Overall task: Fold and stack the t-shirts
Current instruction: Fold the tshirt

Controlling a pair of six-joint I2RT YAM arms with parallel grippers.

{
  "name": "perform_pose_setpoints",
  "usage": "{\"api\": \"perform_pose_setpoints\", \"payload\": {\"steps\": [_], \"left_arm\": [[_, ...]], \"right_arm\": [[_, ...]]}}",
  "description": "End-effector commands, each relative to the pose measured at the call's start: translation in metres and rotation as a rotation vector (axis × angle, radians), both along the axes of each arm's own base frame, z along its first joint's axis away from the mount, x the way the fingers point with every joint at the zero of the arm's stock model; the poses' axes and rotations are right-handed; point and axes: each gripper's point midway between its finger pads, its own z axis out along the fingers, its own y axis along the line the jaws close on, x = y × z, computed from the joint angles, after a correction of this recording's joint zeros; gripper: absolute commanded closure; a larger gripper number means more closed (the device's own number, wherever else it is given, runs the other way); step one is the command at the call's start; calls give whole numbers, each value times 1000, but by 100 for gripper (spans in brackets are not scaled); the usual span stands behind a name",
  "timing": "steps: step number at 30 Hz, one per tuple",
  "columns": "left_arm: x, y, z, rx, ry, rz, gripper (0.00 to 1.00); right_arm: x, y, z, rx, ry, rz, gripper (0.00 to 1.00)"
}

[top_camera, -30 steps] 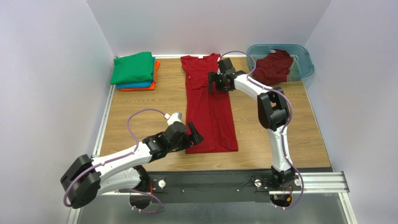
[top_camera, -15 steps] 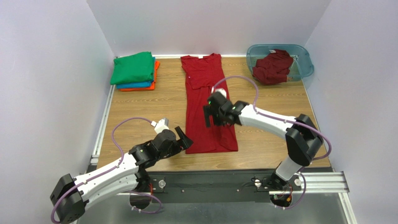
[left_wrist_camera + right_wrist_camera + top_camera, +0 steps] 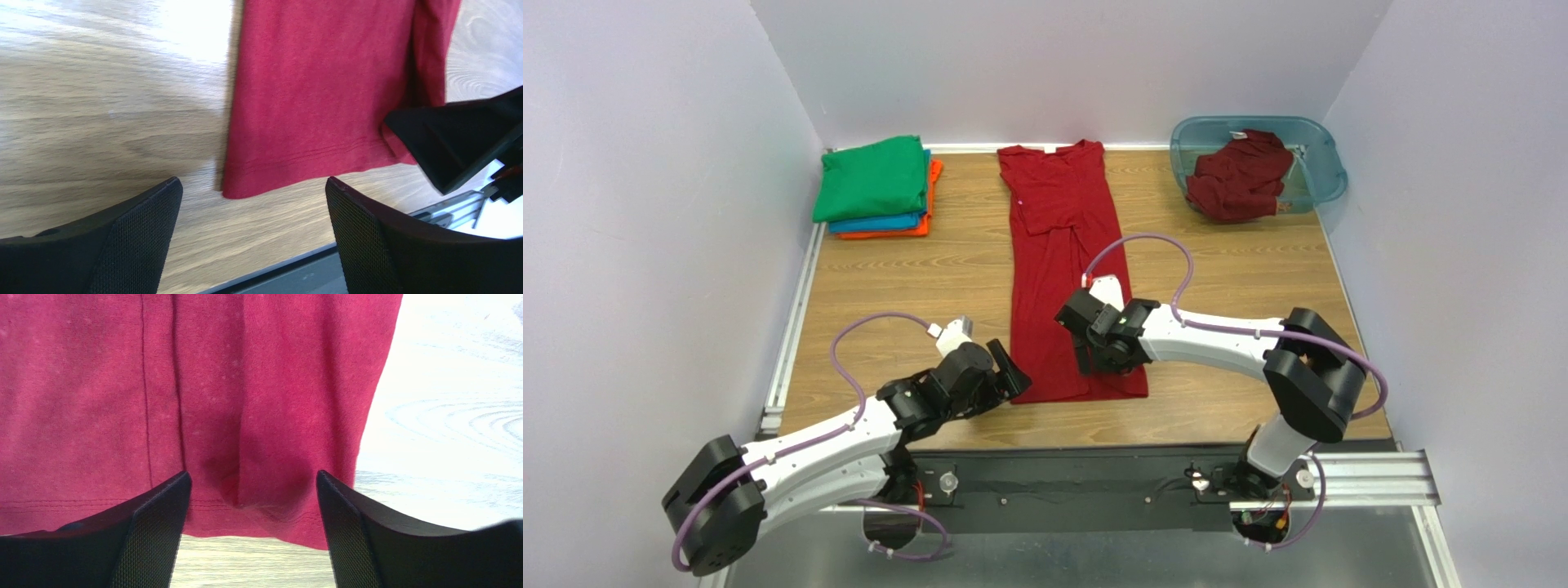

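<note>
**Both grippers at the near hem.** You are holding the left gripper (image 3: 1009, 370) wide and empty at the left hem corner of the red shirt (image 3: 1063, 245). The shirt is lying lengthwise down the middle of the desk (image 3: 891, 294), sides folded in, hem toward the near edge. The right gripper (image 3: 1085, 353), likewise wide and gripping nothing, is sitting over the hem's right part, where the cloth is puckering. The stack (image 3: 876, 184) is resting at the far left corner, and a second red shirt (image 3: 1238, 175) is lying in the tub (image 3: 1326, 153) at the far right corner.

Likely faults: you are risking a pinch of the top layer alone, which would open the side folds. Uneven lifting would skew the fold.

A white label is showing on each red shirt, but no brand or writing is legible.
</note>
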Motion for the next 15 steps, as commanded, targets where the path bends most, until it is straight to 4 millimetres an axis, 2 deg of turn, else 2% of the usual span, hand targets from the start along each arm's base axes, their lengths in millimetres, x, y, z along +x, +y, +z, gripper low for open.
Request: {"api": "perform_pose_setpoints", "payload": {"steps": [1, 5, 6, 8, 11, 15], "left_arm": [[1, -5, -4, 5, 12, -18, 15], [2, -6, -9, 10, 18, -18, 29], [4, -7, -8, 5, 13, -14, 35], [5, -7, -12, 18, 18, -17, 40], [8, -8, -16, 38, 23, -25, 58], [9, -9, -19, 64, 39, -36, 73]], "right_arm": [[0, -5, 5, -20, -44, -42, 22], [3, -6, 6, -25, -64, -63, 39], [3, -5, 7, -20, -65, -64, 47], [3, -4, 7, -19, -66, -63, 54], [3, 0, 8, -14, -57, -47, 73], [-2, 11, 12, 16, -33, -7, 81]]}}
